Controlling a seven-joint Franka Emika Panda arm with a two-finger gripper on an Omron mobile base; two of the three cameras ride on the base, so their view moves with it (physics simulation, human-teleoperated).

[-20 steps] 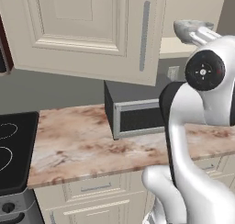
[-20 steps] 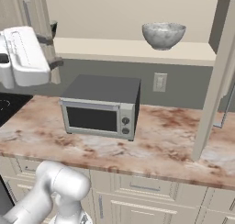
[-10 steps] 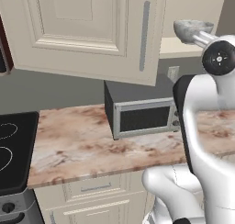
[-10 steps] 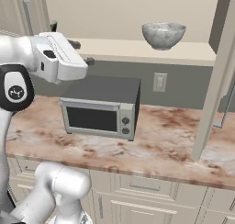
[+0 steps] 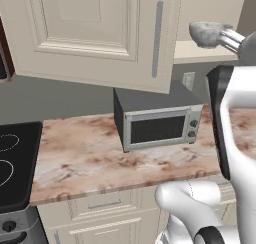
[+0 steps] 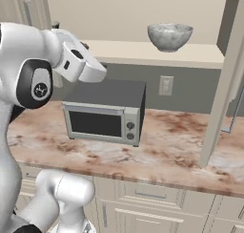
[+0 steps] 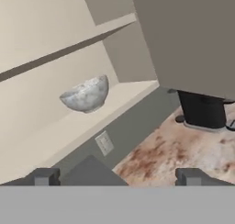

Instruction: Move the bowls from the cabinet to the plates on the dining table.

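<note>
I had swung my hand to the right toward the open cabinet (image 6: 143,53). My fingers (image 7: 44,177) stood spread wide, holding nothing. The bowl (image 7: 86,95) sat on the shelf ahead of them, well apart and untouched, so the reach was only begun.

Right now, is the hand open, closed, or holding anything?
Hand: open, holding nothing; the mottled grey-white stone-look bowl sits untouched on the cabinet shelf.
</note>
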